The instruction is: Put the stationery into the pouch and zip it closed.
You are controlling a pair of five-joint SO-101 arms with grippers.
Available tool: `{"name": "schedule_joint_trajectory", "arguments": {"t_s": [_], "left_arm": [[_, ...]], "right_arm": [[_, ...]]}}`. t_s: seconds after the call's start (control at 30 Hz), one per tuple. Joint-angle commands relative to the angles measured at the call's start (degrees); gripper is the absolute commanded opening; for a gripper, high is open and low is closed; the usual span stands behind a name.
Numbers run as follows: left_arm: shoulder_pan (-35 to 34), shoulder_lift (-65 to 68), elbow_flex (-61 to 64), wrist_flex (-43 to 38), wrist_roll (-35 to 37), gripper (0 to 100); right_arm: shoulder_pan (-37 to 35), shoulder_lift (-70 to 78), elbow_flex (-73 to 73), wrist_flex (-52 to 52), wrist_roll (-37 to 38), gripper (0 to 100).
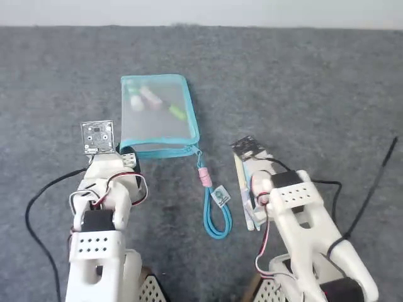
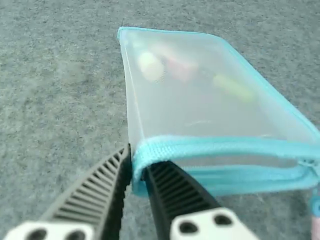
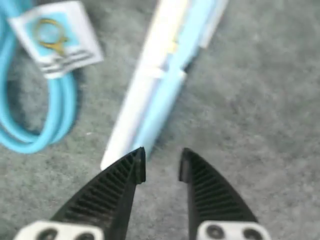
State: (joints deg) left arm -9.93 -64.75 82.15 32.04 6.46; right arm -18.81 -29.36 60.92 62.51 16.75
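Observation:
The translucent pouch [image 1: 157, 116] with teal trim lies flat mid-table, holding a few coloured stationery pieces [image 2: 150, 65]. My left gripper [image 2: 138, 172] is shut on the pouch's near left corner, pinching the teal zipper edge [image 2: 225, 147]; the same gripper [image 1: 128, 157] sits at that corner in the high view. A pink zipper pull [image 1: 204, 176] hangs off the near right corner. Two pens [image 1: 244, 189], pale yellow and light blue, lie side by side on the carpet. My right gripper [image 3: 162, 162] hovers open just over the near end of the pens [image 3: 160, 85], gripping nothing.
A teal cord loop [image 1: 217, 217] with a small paper tag [image 1: 220, 196] trails from the zipper pull, lying between the arms, close to the pens. The same cord [image 3: 55, 110] and tag [image 3: 55, 37] sit beside my right gripper. Grey carpet surrounds everything.

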Motion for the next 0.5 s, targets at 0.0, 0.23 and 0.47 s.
{"name": "schedule_joint_trajectory", "arguments": {"t_s": [0.0, 0.23, 0.47], "left_arm": [[0.35, 0.44, -3.82, -1.93, -0.18, 1], [1.76, 0.44, -3.82, -1.93, -0.18, 1], [3.34, 0.0, -3.03, -1.93, -0.26, 1]], "right_arm": [[-1.89, -0.84, -3.69, -0.57, -0.09, 13.4], [-2.42, -4.53, -3.08, -0.84, -2.37, 13.8], [-2.42, -4.44, 0.09, -3.82, -6.15, 13.8]]}}
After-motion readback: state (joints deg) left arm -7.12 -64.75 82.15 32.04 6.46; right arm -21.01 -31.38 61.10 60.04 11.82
